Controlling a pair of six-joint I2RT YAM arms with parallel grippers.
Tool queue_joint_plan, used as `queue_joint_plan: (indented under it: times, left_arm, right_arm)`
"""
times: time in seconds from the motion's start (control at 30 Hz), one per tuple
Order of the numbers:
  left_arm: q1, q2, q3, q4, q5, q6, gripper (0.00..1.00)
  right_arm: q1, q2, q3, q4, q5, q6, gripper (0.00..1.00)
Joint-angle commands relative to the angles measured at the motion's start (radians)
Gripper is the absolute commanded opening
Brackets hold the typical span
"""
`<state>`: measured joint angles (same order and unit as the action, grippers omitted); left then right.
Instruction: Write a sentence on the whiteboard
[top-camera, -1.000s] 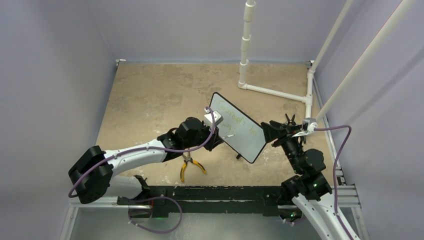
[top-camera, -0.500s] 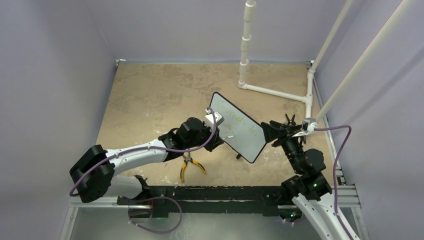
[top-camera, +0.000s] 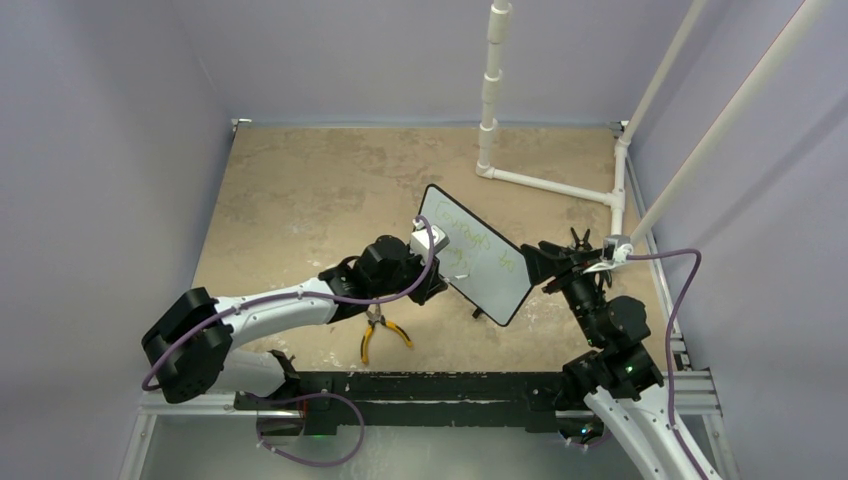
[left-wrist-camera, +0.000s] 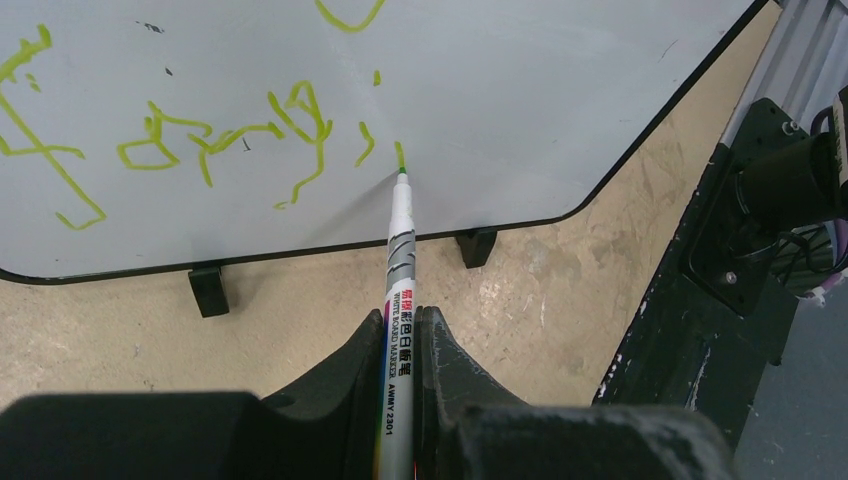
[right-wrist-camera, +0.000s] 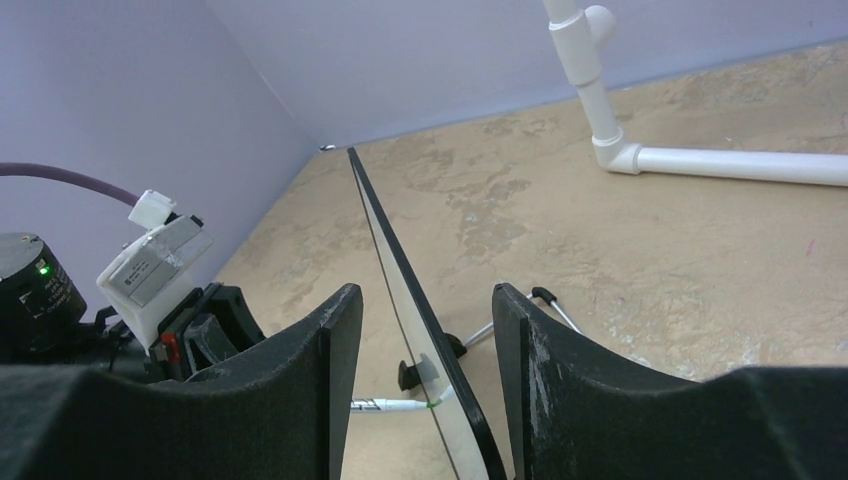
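Observation:
The whiteboard (top-camera: 480, 255) stands tilted on its black feet at mid-table. The sentence (top-camera: 470, 235) is thin green scrawl in two rows on its face; in the left wrist view the lower row (left-wrist-camera: 230, 140) is plain to see. My left gripper (left-wrist-camera: 401, 320) is shut on a white marker (left-wrist-camera: 402, 250), whose green tip touches the whiteboard (left-wrist-camera: 500, 100) at the end of that row. My right gripper (right-wrist-camera: 425, 292) is open, one finger on each side of the whiteboard (right-wrist-camera: 392, 250) at its right end, with gaps both sides. The marker (right-wrist-camera: 400, 405) shows between those fingers.
Yellow-handled pliers (top-camera: 378, 335) lie on the tabletop under my left arm. A white PVC pipe frame (top-camera: 490, 100) stands at the back right, with pipes (top-camera: 560, 186) running along the table. A metal rail (top-camera: 430, 385) borders the near edge. Purple walls close in all round.
My left arm has shifted very slightly with the marker on the board. The whiteboard and the right arm have stayed still.

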<state>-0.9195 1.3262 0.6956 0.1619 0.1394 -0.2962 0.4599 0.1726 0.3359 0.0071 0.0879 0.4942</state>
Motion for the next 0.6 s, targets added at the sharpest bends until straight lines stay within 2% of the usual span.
queue_joint_plan:
  times: [0.0, 0.57]
  left_arm:
    - [-0.002, 0.013, 0.010, 0.038, 0.000, -0.003, 0.00]
    - [-0.002, -0.007, 0.027, 0.108, -0.008, -0.047, 0.00]
  right_arm:
    - [0.004, 0.010, 0.003, 0.019, 0.016, -0.009, 0.54]
    - [0.005, 0.011, 0.006, 0.016, 0.027, -0.007, 0.54]
